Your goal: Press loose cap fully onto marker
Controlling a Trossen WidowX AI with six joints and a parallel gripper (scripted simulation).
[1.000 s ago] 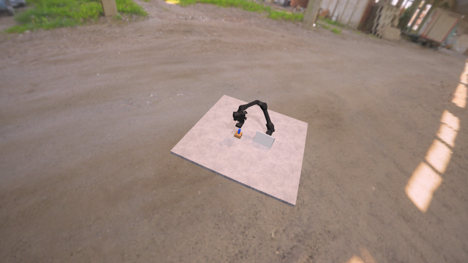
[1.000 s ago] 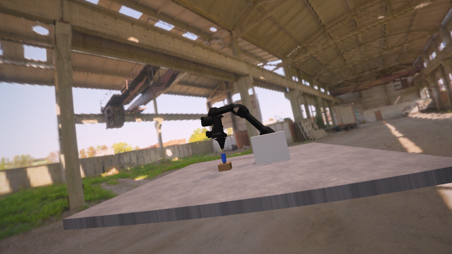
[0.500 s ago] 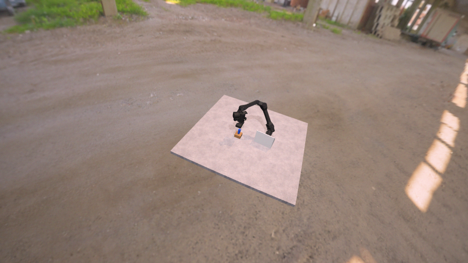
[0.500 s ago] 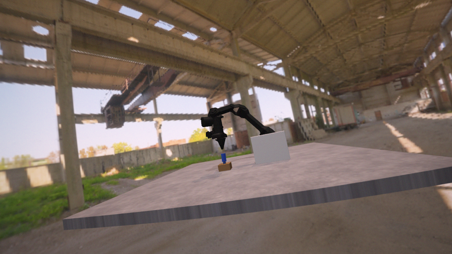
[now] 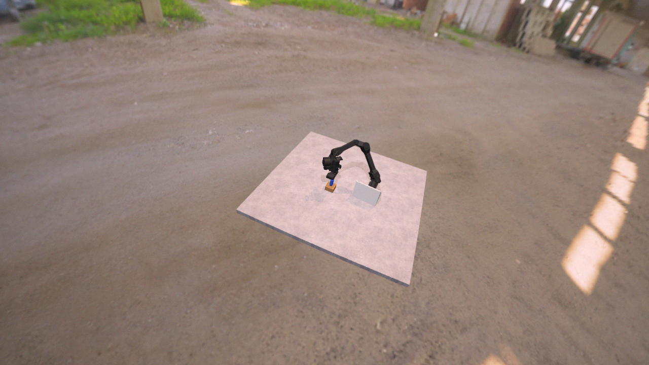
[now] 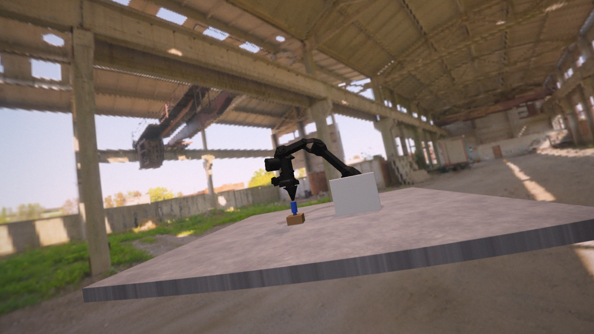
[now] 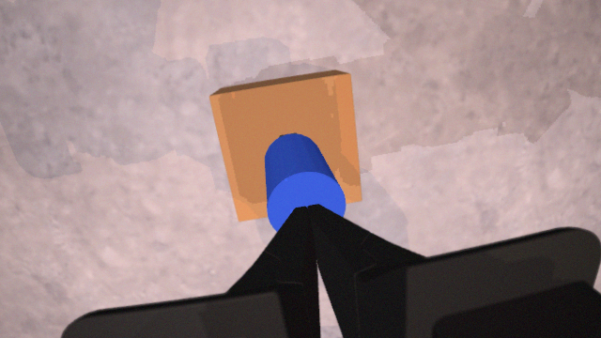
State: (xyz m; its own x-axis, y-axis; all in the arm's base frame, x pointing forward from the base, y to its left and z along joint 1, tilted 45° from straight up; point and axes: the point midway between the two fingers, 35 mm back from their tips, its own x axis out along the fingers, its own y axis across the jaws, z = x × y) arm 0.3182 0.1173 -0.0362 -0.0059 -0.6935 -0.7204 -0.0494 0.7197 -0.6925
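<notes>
The blue cap [image 5: 331, 182] [image 6: 293, 207] [image 7: 300, 188] stands upright over the marker, low above the orange-brown holder block [image 5: 330, 187] [image 6: 295, 219] [image 7: 282, 113]. The marker is hidden by the cap and block; a little blue shows just under the cap in the exterior view. My gripper [image 6: 293, 200] [image 7: 308, 218] is shut with nothing between its fingers. Its joined fingertips point down at the cap's flat top, at or just above it. Whether they touch it, I cannot tell. How far down the cap sits is too small to tell.
A light grey upright panel [image 5: 366, 193] [image 6: 355, 194] stands on the table [image 5: 335, 226] [image 6: 373, 232], beside the arm's base and to the right of the block in the top and exterior views. The black arm arches over from behind that panel.
</notes>
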